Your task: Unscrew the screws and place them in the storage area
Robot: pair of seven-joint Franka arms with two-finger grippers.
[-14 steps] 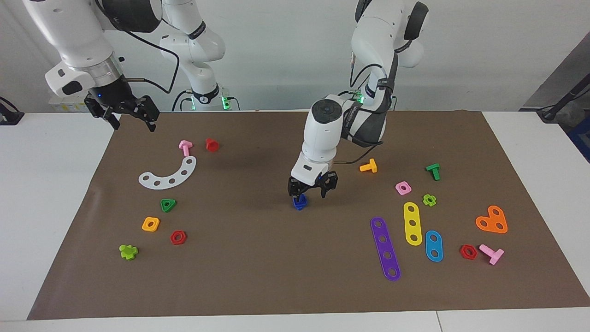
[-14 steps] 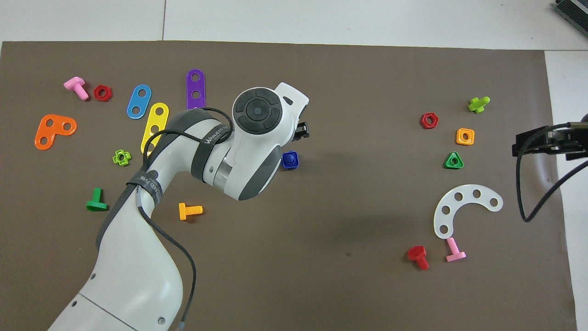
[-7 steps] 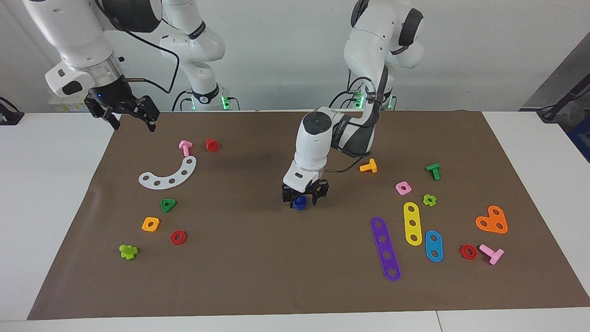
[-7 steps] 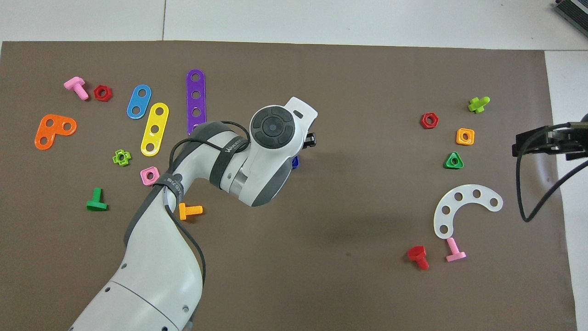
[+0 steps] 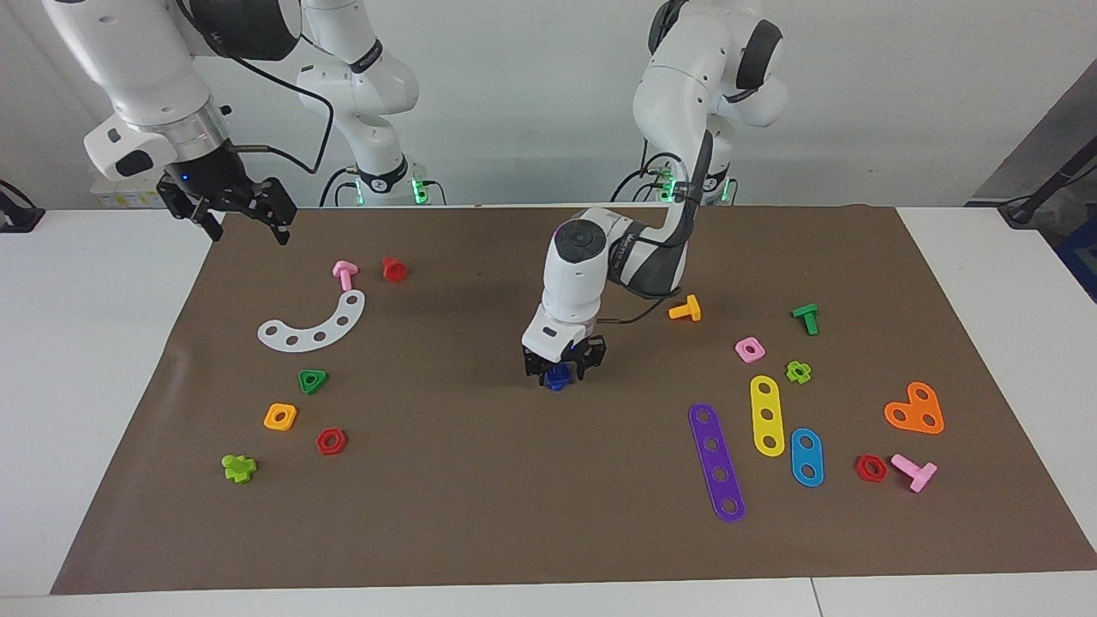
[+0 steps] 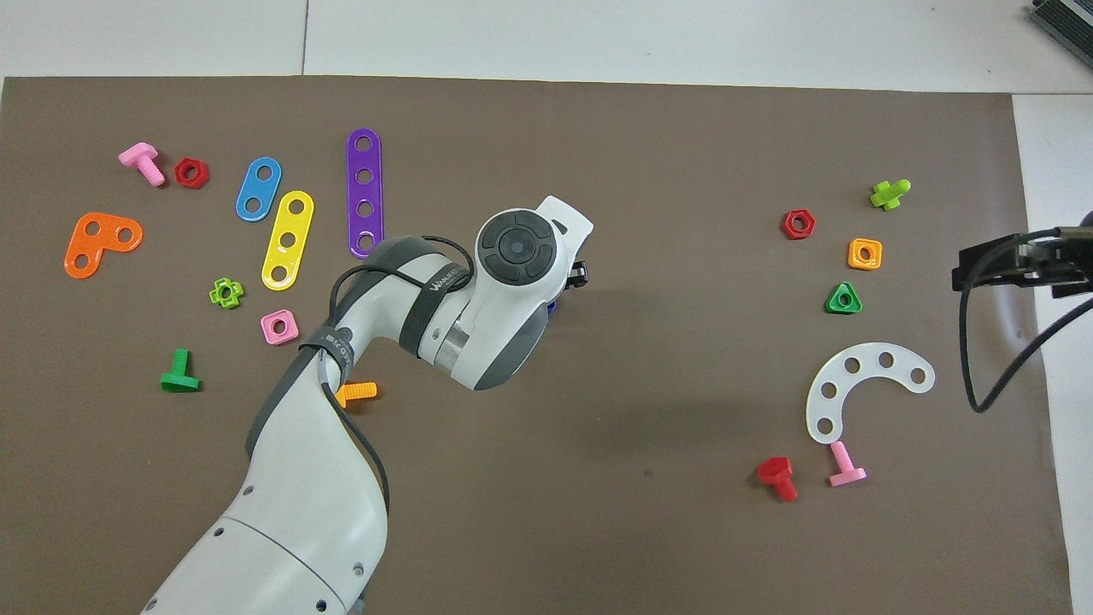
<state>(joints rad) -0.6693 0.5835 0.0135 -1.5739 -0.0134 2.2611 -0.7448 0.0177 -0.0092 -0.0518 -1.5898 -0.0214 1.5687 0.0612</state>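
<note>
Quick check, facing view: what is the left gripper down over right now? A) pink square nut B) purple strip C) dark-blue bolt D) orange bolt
C: the left gripper is low at mid-mat with its fingers on either side of the dark-blue bolt; the orange bolt, pink square nut and purple strip lie apart from it, toward the left arm's end of the table.

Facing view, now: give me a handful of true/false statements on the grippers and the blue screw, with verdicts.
1. The left gripper is down at the dark-blue screw in the middle of the brown mat. True.
2. The right gripper is down at the white curved strip. False: it waits raised over the mat's edge at the right arm's end.
3. The right gripper is open. True.
4. The screw lies beside the purple strip. False: bare mat separates them.
</note>
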